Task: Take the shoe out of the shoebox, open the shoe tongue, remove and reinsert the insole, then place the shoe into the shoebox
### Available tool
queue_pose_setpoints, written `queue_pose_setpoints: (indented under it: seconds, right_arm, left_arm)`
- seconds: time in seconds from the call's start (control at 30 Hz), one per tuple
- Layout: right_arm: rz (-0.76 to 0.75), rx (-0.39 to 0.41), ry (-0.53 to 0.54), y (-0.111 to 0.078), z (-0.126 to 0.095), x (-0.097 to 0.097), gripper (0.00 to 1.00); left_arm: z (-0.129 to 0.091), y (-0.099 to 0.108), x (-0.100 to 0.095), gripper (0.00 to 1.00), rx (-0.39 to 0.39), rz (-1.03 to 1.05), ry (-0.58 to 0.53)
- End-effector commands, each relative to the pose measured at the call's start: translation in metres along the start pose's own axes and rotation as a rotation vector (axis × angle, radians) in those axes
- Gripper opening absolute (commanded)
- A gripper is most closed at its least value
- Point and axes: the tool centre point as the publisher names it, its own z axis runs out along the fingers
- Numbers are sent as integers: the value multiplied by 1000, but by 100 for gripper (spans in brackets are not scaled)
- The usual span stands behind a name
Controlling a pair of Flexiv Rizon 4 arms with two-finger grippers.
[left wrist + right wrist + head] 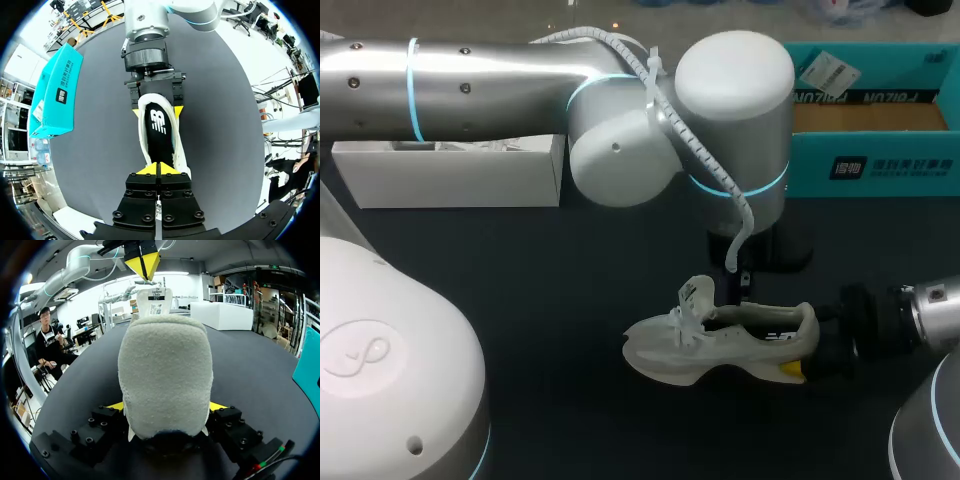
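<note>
One end of shoe (720, 345) held

Nearest, the shoe's heel is clamped by the right gripper (156, 107); the tongue (698, 293) is not held by the left gripper (159, 170). Farther back, shoebox (880, 165) and white box (450, 172) are set. The insole (159, 132) is shown from the left wrist and the head.

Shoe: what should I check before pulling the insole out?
1. Cream-white low shoe, opening facing the left jaws: ok.
2. Right jaws clamping its heel from both sides: ok.
3. White padded tongue lifted off the opening: ok.
4. Black insole exposed inside: ok.
5. Left jaws, closed at the tongue's top, gripping it: no.
6. Teal cardboard shoebox open: ok.
</note>
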Motion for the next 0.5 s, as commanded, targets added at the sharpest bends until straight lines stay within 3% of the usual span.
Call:
queue_pose_setpoints:
  seconds: [0.03,0.5]
  right_arm:
    - [0,2,-3,0,1,1,0]
    - [0,2,-3,0,1,1,0]
  left_arm:
    - [3,-5,-11,0,-9,20,155]
    - [7,-8,-9,0,-25,27,126]
